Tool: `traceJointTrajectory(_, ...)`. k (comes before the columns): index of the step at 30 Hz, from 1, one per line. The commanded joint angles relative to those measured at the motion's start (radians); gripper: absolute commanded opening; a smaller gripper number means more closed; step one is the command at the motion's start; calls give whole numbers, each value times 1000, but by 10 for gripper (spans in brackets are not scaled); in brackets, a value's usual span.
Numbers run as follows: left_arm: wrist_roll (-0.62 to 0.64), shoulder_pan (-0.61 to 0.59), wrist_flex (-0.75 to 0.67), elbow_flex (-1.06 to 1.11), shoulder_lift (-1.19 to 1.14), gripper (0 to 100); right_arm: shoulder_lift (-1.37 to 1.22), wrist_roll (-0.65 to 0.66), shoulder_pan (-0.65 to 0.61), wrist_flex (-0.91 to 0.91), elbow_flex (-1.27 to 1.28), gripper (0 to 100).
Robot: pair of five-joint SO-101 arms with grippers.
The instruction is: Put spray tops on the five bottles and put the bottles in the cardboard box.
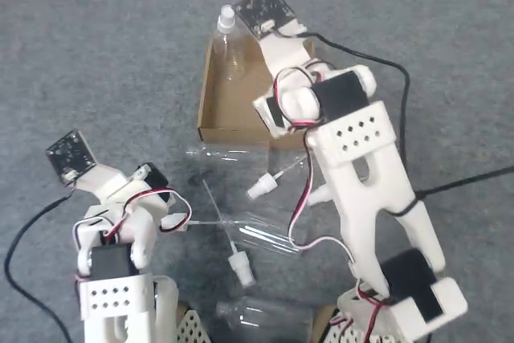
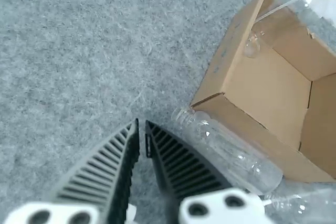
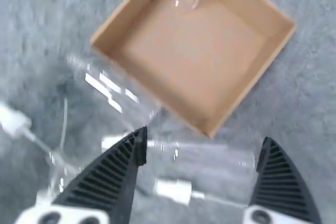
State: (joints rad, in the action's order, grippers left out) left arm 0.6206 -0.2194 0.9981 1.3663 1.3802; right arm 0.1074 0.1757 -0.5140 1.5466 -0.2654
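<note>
Already 1 capped bottle (image 1: 230,46) leans in the cardboard box (image 1: 206,94) — right gripper (image 3: 203,141) agape.

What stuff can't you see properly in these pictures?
High view: the right arm covers one side of the cardboard box, hiding its floor there.
High view: the bottle between the arm bases is partly covered by them; whether it wears a spray top cannot be told.
Right wrist view: the clear bottles beside the box are too faint to count.
Left wrist view: the picture's edge cuts the top off the boxed bottle.
</note>
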Motion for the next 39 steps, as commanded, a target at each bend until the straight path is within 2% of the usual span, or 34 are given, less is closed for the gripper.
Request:
traceJointTrajectory(1,-12,-6,-68,7,15,13,79,75,-2,87,-52,288)
traceJointTrajectory(5,-12,-6,-115,31,15,13,90,166,-2,162,-52,288)
traceJointTrajectory(9,-12,-6,-118,35,15,13,90,281,21,206,-52,288)
traceJointTrajectory(16,-12,-6,-118,35,15,13,85,404,73,245,-51,288)
traceJointTrajectory(30,-12,-6,-118,35,15,13,91,631,65,236,146,289)
traceJointTrajectory(39,-12,-6,-118,35,15,13,90,729,64,134,270,289)
